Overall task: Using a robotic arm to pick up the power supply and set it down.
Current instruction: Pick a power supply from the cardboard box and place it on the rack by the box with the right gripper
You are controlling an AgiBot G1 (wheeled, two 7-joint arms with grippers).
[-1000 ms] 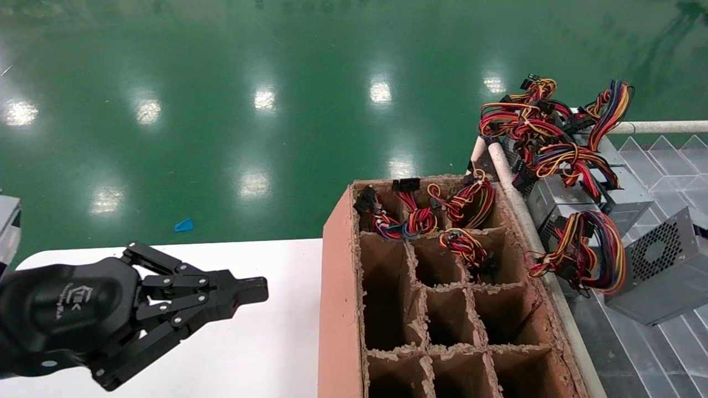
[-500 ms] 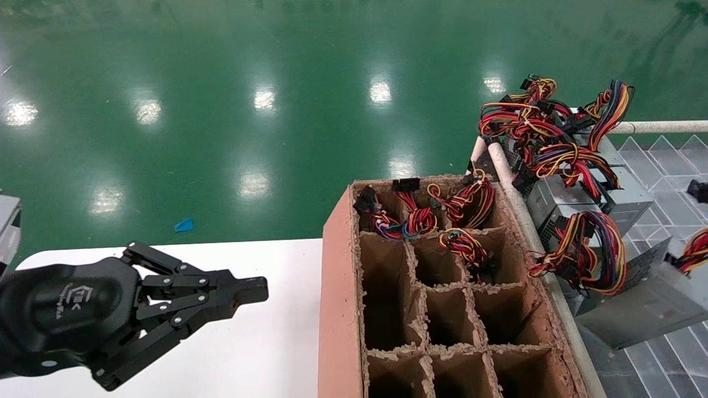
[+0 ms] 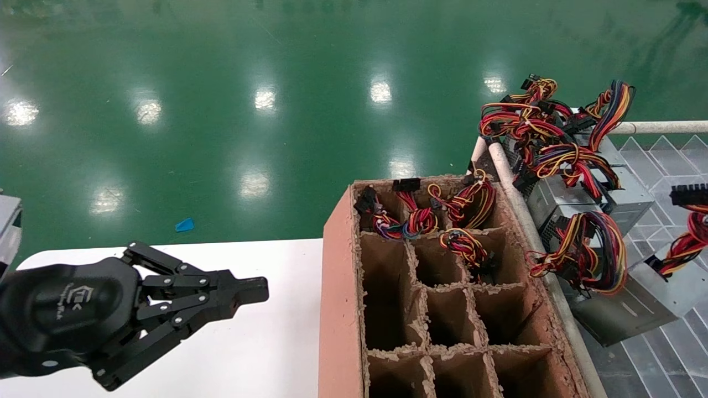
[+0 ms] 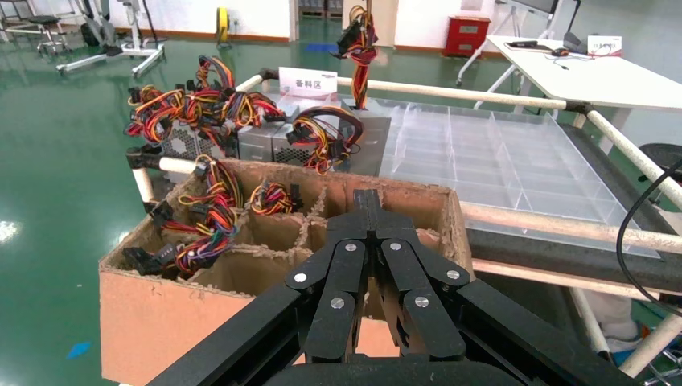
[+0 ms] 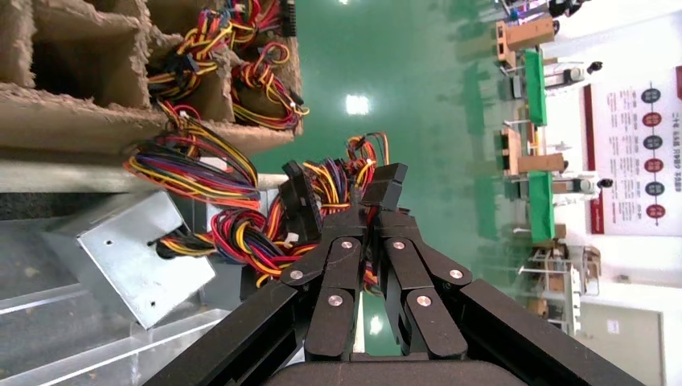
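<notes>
Heads up, the power supply just moved. A second ago it hung tilted over the clear tray to the right of the cardboard box with its fan grille facing you. Now it's tipped up on edge right beside the box's right wall, with the grille turned out of sight. Its wire bundle is pulled up taut on the side away from the box.

The wrist camera shows why: your right gripper is clamped tight on that wire bundle, not on the metal case, and the grey box hangs below it by its leads. I'd say the set-down is underway, but it's a swingy one. The case will probably pendulum and could snag the loops of the neighbouring supplies, which are piled by the box's far right corner.

Your left gripper is pinched closed with nothing in it, parked over the white table to the left of the box, and it hasn't budged. The set-down isn't done yet.
</notes>
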